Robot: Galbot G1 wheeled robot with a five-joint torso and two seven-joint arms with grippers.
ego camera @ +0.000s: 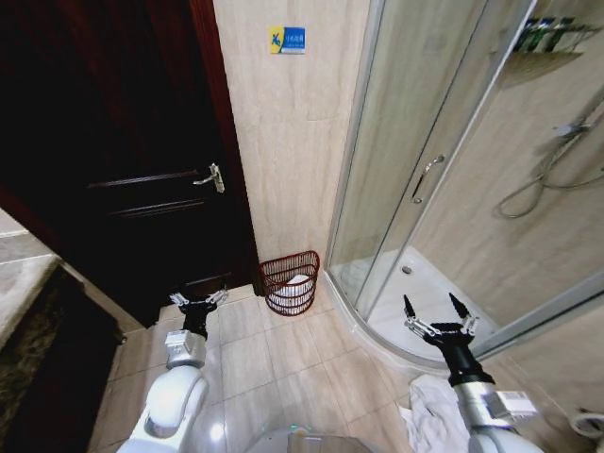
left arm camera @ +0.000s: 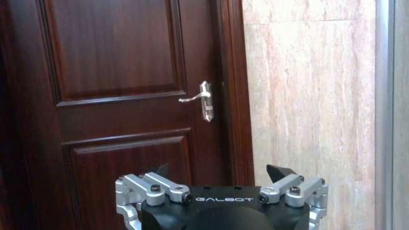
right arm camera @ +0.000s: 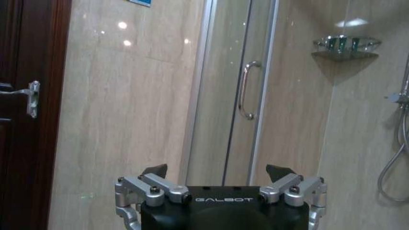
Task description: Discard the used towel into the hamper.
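Note:
The hamper point(ego camera: 291, 281), a small dark reddish-brown wire basket, stands on the tiled floor against the wall between the door and the shower, with something white inside it. A crumpled white towel point(ego camera: 430, 413) lies on the floor at the lower right, beside my right arm. My right gripper point(ego camera: 429, 302) point(right arm camera: 217, 167) is open and empty, held above the towel and pointing toward the shower. To the left of the hamper, my left gripper point(ego camera: 199, 298) point(left arm camera: 217, 170) is open and empty, facing the door.
A dark wooden door point(ego camera: 123, 142) with a metal lever handle point(ego camera: 211, 176) point(left arm camera: 202, 98) is on the left. A curved glass shower enclosure point(ego camera: 425, 170) with a raised white base rim point(ego camera: 363, 326) is on the right. Open floor tiles point(ego camera: 283, 363) lie between my arms.

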